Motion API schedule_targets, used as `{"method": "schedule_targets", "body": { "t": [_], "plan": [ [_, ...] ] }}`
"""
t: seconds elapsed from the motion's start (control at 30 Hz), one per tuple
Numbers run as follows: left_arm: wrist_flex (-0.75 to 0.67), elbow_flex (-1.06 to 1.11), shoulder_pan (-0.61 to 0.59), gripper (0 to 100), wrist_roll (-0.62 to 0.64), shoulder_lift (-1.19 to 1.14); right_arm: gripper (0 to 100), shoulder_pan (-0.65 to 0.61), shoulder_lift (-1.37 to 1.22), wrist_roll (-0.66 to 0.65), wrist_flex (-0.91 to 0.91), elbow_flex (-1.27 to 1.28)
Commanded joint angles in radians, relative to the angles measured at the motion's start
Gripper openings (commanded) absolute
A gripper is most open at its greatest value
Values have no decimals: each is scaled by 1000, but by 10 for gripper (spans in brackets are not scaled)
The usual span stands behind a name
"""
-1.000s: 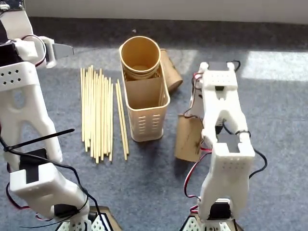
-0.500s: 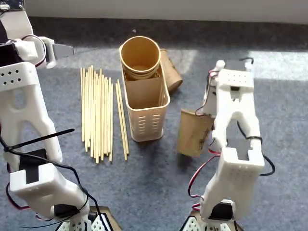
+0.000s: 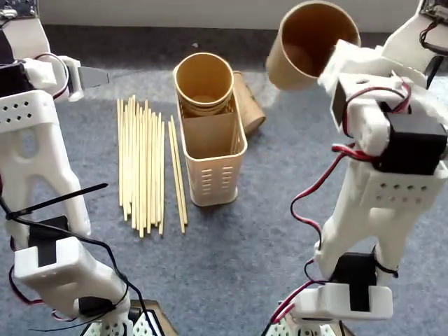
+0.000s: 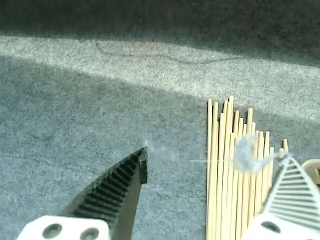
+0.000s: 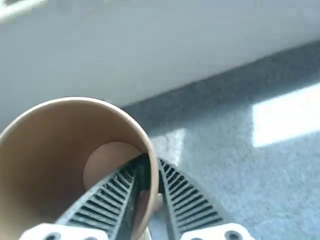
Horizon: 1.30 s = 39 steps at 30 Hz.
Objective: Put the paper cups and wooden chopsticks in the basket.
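The right gripper (image 5: 150, 167) pinches the rim of a smooth brown paper cup (image 5: 60, 150), one ribbed finger inside and one outside, holding it aloft, apart from the cream slotted plastic basket (image 3: 213, 178). The left gripper (image 4: 216, 154) hangs spread wide, gripping nothing, over fuzzy grey carpet (image 4: 75, 100) beside the pale wooden chopsticks (image 4: 230, 165).

Bench (image 3: 231, 266): grey, carpet-like top, with a sunlit band across the far side and a pale wall behind the far edge.

Directly on it:
- wooden chopsticks (image 3: 143, 164): loose flat row, roughly parallel, running near-to-far, left of the basket. Two strays lie slightly angled, just beside the basket's left wall. The left wrist view shows their ends (image 4: 235, 165) on the grey top (image 4: 75, 125).
- basket (image 3: 213, 168): cream, perforated, upright, mid-bench.
- paper cup (image 3: 250, 105): on its side, touching the basket's far right corner.
- arm bases (image 3: 119, 325): at the near edge, one at each side.
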<state>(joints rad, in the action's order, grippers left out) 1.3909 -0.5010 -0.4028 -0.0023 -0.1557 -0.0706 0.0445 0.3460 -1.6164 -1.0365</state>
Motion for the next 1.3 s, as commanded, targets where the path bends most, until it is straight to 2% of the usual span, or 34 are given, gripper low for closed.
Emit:
{"method": "schedule_targets", "body": {
  "t": [0.0, 0.13, 0.27, 0.63, 0.83, 1.27],
  "plan": [
    [-17, 12, 7, 397, 0, 36, 5, -97, 21, 31, 105, -16],
    [-17, 15, -4, 397, -2, 36, 5, -200, -48, 21, 219, 111],
    [-46, 15, -25, 397, -3, 38, 5, -223, -151, 21, 289, 208],
    [-78, 16, -48, 397, 0, 36, 8, -255, -306, 23, 262, 213],
    [-78, 16, -53, 397, -2, 36, 8, -331, -278, 21, 214, 156],
    [-72, 16, -54, 397, -3, 36, 9, -315, -225, 20, 216, 139]
  ]
}}
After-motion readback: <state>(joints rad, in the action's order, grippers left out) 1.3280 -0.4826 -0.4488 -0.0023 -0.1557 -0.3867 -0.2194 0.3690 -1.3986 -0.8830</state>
